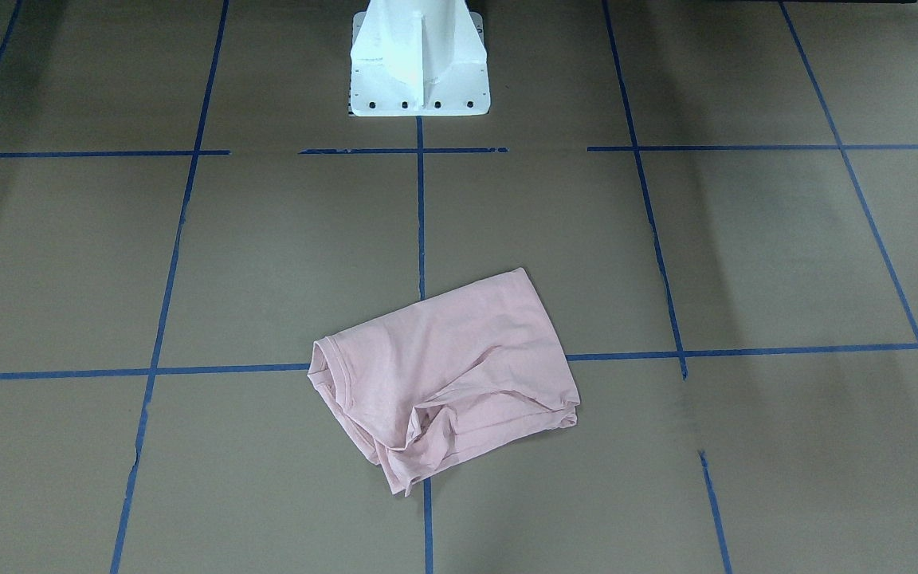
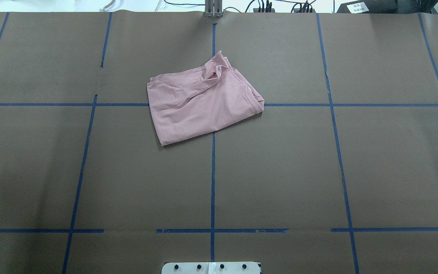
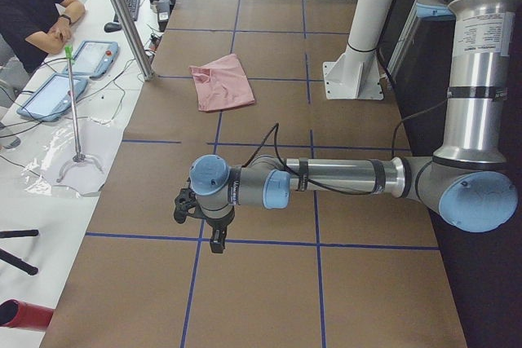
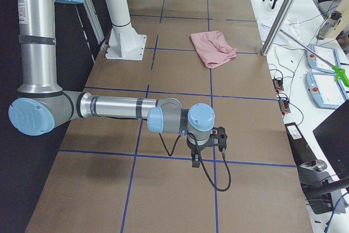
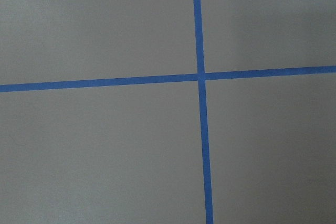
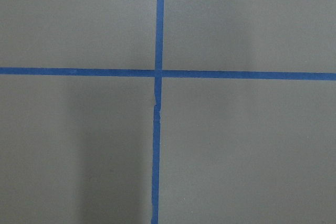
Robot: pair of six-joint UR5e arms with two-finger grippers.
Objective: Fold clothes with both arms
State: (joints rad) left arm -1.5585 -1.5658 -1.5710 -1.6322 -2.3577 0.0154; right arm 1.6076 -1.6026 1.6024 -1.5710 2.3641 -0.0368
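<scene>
The pale pink T-shirt (image 1: 443, 375) lies folded into a rough, tilted rectangle near the table's middle, plain side up with a bunched corner; it also shows in the overhead view (image 2: 200, 102) and both side views (image 3: 222, 81) (image 4: 212, 48). No print shows. My left gripper (image 3: 215, 242) hangs over bare table far from the shirt, pointing down; I cannot tell if it is open or shut. My right gripper (image 4: 195, 162) hangs likewise at the other end of the table; I cannot tell its state. Neither arm shows in the overhead or front views. Both wrist views show only taped table.
The brown table (image 2: 280, 171) carries a grid of blue tape lines (image 2: 213, 182). The white pedestal base (image 1: 419, 64) stands at the robot's side. An operator (image 3: 33, 6), tablets and a metal post (image 3: 122, 14) are beyond the far edge.
</scene>
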